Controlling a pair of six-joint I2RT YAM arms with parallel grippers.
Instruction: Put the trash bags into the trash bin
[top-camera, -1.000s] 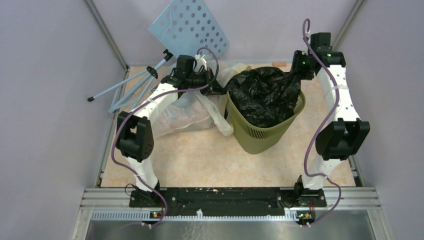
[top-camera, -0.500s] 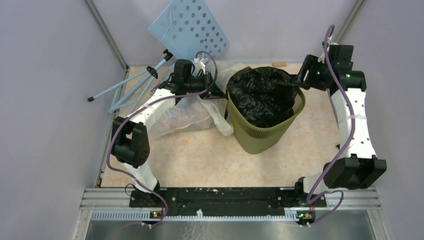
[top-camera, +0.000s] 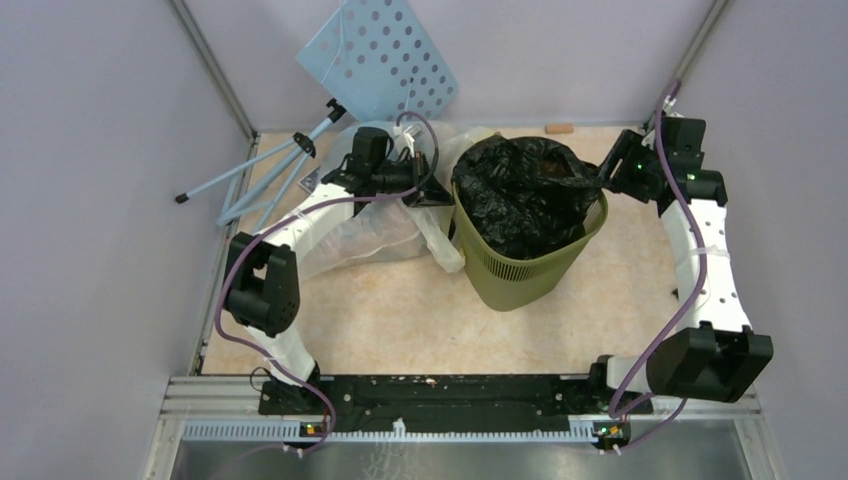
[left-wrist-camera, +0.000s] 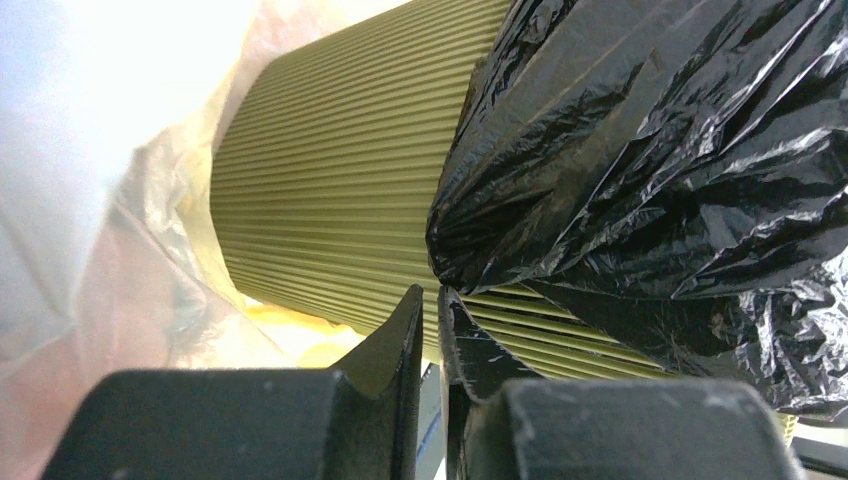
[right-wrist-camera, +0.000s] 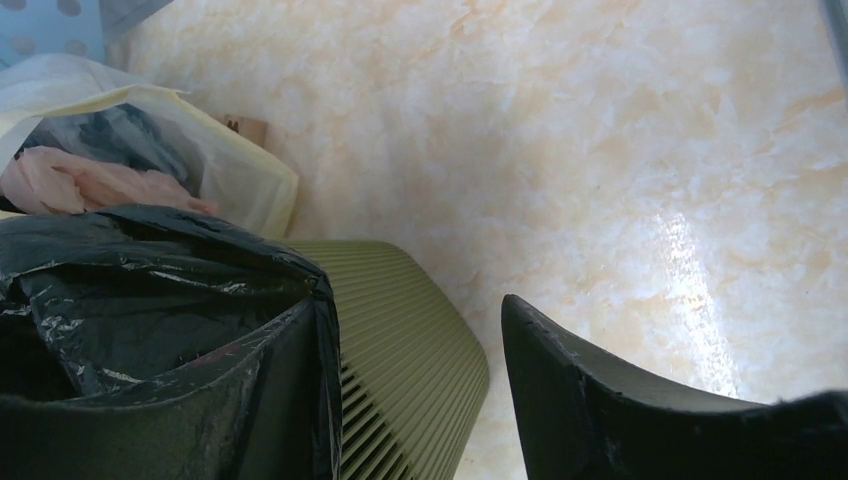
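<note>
Black trash bag (top-camera: 520, 195) bunched in trash bin (top-camera: 520, 272); left end effector (left-wrist-camera: 432, 300) at bin's left rim, pinched on bag fold; right end effector (right-wrist-camera: 412, 305) wide, straddling bin's right rim.

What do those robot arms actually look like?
Both the left arm and right arm have white links, black joints and a looping purple cable. The left gripper and right gripper have matte black, pointed fingers. A small green light glows near the right wrist.
</note>
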